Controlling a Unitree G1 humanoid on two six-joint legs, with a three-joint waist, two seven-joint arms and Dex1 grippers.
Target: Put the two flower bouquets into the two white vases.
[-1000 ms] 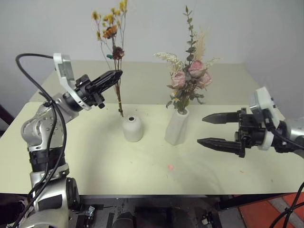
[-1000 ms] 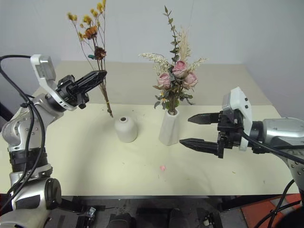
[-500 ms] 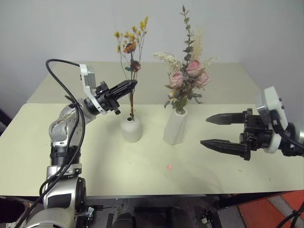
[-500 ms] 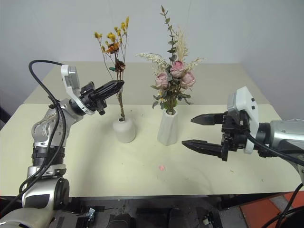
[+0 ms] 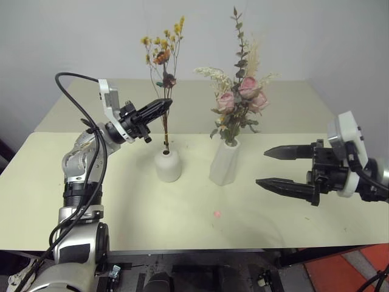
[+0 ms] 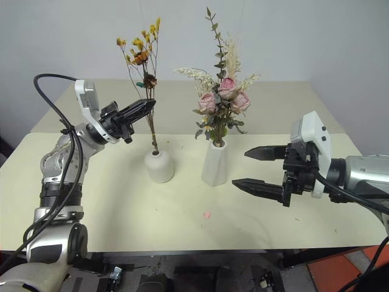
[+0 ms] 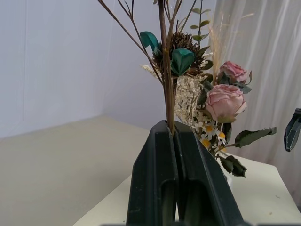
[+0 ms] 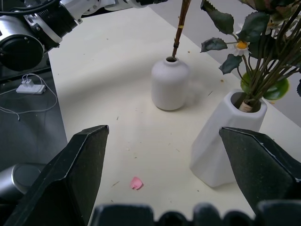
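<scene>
Left gripper (image 5: 165, 105) jaws clamped on yellow bunch (image 5: 163, 55), right gripper (image 5: 285, 168) jaws apart, right wrist view adds pink petal (image 8: 136, 182)

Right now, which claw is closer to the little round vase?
Left. The left claw is just above the little round vase, pinching the yellow flowers. The right claw hangs open beyond the tall vase.

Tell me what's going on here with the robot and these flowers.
The left end effector is shut on the stems of the yellow bunch, with the stem tips at the mouth of the short vase. The rose bunch already stands in the tall vase. The right end effector hangs open beside the tall vase, holding nothing. A pink petal lies on the table.
</scene>
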